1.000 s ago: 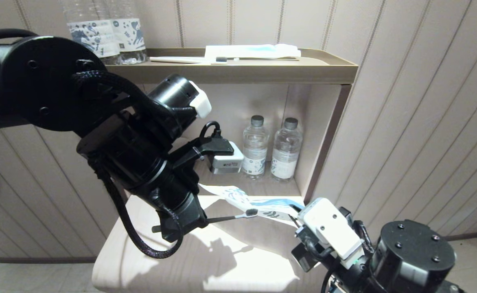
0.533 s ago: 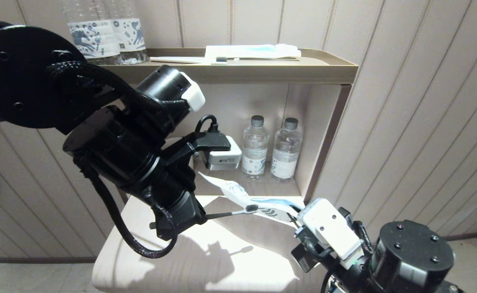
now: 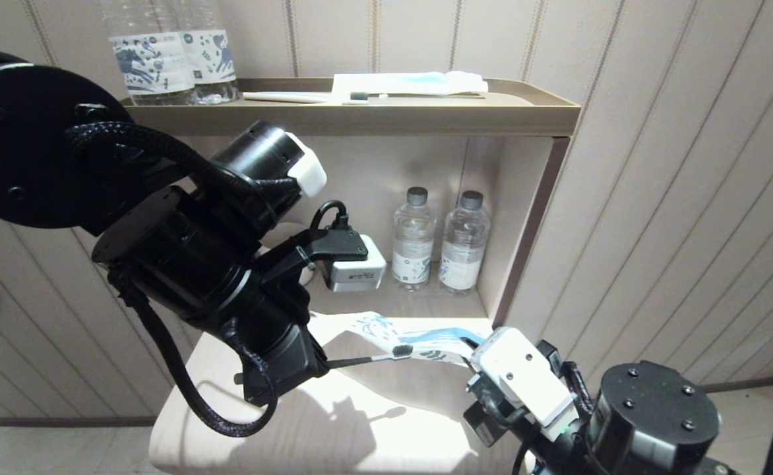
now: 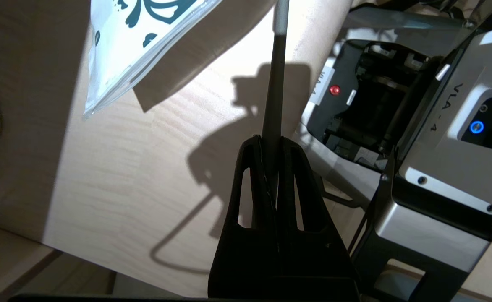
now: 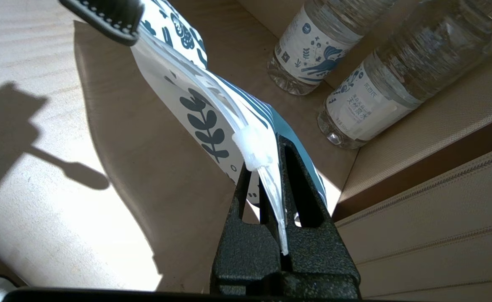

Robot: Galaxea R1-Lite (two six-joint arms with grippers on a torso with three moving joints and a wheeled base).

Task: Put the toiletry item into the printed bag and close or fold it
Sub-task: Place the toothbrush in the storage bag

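The head camera looked forward and down, from above both arms, at the table (image 3: 386, 429) and shelf (image 3: 426, 115). Each wrist camera looked along its own fingers, very near. All three views shared the bag (image 3: 419, 336) (image 4: 132, 46) (image 5: 200, 105) and toothbrush (image 3: 386, 355) (image 4: 276, 84) (image 5: 107, 16).

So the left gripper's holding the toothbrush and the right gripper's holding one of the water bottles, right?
Not quite. The left gripper does hold the toothbrush, but the right wrist view shows the right gripper clamped on the printed bag, not a water bottle.
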